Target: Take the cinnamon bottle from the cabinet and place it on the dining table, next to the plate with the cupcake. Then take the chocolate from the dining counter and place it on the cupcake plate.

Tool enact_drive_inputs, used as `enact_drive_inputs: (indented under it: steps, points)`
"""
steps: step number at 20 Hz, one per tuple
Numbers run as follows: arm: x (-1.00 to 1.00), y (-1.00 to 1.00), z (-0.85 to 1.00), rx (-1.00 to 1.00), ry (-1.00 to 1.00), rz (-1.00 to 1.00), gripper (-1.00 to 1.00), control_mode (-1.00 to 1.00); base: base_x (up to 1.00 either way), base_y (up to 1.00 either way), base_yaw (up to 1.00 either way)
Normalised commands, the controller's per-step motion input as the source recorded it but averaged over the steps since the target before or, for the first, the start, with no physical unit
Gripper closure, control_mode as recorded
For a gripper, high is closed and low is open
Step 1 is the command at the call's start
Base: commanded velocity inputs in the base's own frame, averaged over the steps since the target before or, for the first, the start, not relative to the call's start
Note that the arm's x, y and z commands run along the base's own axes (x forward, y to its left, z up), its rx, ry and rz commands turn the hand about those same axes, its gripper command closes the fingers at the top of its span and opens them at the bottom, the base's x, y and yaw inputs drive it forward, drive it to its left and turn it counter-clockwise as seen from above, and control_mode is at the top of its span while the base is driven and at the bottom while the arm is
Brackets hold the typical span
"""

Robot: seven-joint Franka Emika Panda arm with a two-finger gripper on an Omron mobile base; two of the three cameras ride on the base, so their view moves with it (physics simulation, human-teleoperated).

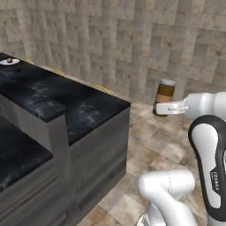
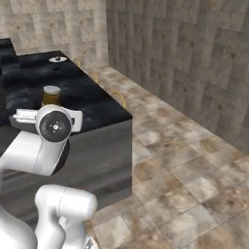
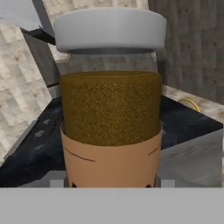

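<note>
The cinnamon bottle (image 1: 165,93) is a clear jar of brown powder with a white lid and a tan label. My gripper (image 1: 164,107) is shut on its lower part and holds it upright in the air, to the right of the dark counter. From the right base view the cinnamon bottle (image 2: 50,95) stands above my wrist, in front of the countertop. In the hand view the cinnamon bottle (image 3: 110,109) sits between the fingertips (image 3: 57,182). A small white plate (image 1: 9,62) with something on it rests at the counter's far end; it shows as the plate (image 2: 58,59) in the right base view. The chocolate is not visible.
The black marble counter (image 1: 53,95) is a long block with grey sides and a lower shelf at the left. Yellow chair backs (image 1: 100,87) poke up along its far edge. Tiled floor (image 2: 185,165) lies open to the right, bounded by tiled walls.
</note>
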Motion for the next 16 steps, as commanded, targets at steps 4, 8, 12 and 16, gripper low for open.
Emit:
enact_drive_inputs:
  steps: [4,8,12,16]
  points:
    - [0.0,0.0,0.0,0.0,0.0,0.0,1.0,1.0,0.83,-0.43,0.0]
    - [0.0,0.0,0.0,0.0,0.0,0.0,1.0,1.0,0.86,-0.45,0.01]
    - [0.0,0.0,0.0,0.0,0.0,0.0,1.0,1.0,0.85,-0.45,0.01]
    - [0.0,0.0,0.0,0.0,0.0,0.0,1.0,1.0,0.84,-0.46,0.01]
